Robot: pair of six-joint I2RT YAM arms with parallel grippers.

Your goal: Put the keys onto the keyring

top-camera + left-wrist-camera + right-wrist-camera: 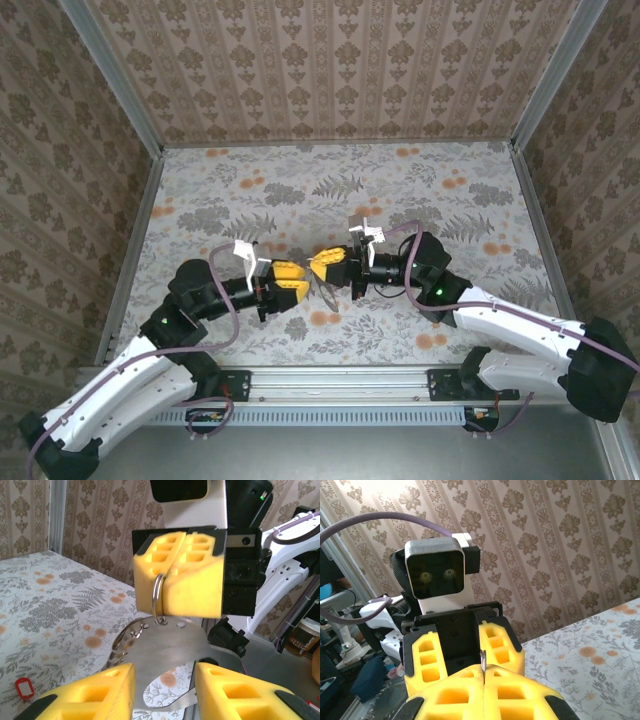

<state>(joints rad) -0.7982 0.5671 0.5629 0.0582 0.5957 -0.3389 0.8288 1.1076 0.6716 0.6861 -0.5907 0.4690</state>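
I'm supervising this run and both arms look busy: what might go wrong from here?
The right gripper pinches only a thin wire ring at its fingertips; a tug might slip it out. The keyring sits between the left gripper's spread fingers, possibly loose. A red key lies ungrasped on the table.

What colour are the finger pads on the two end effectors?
Bright yellow; the pads show best in the left wrist view.

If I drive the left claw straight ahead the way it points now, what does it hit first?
The right claw, most likely: its shut yellow fingers face the left claw head-on, pinching a wire ring. The keyring lies between the left fingers. Gap looks short from above, but depth is unclear.
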